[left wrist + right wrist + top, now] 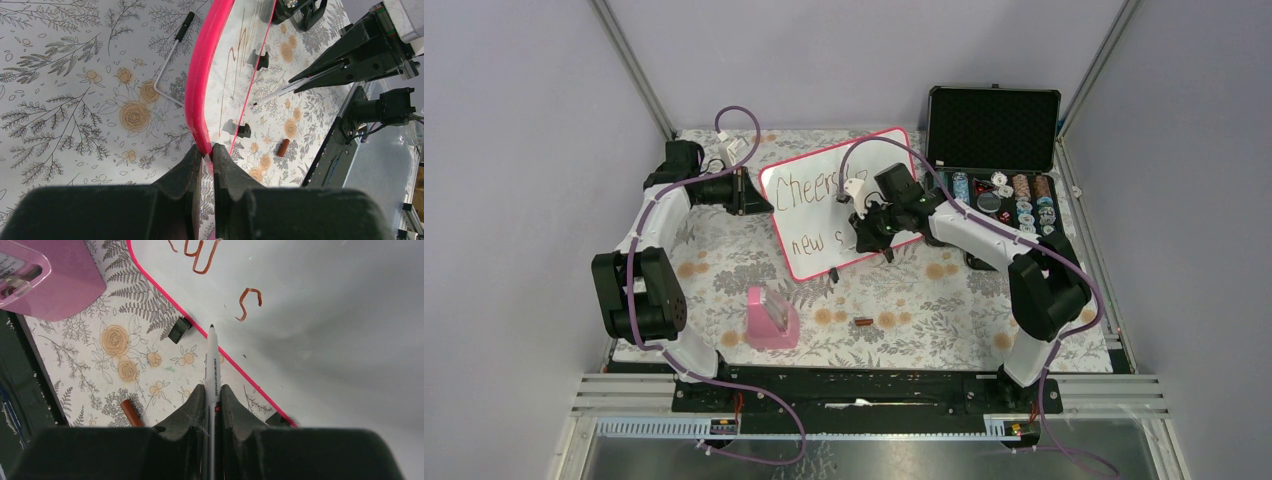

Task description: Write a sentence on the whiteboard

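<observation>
The whiteboard (879,160), white with a pink frame, lies tilted on the flowered cloth. The sentence (809,190) reads "Cheers" and more letters, partly hidden by my right arm, on the top line and "new s" below it. My left gripper (759,192) is shut on the board's left frame edge (200,90), and the left wrist view shows both jaws pinching the pink rim. My right gripper (212,392) is shut on a white marker (212,360). The marker's dark tip sits over the board's lower frame, just below the last "s" (248,302). I cannot tell whether the tip touches.
An open black case (994,125) with poker chips (1014,195) stands at the back right. A pink holder (771,318) and a small brown cap (862,322) lie in front of the board. A bent metal rod (167,65) lies left of the board.
</observation>
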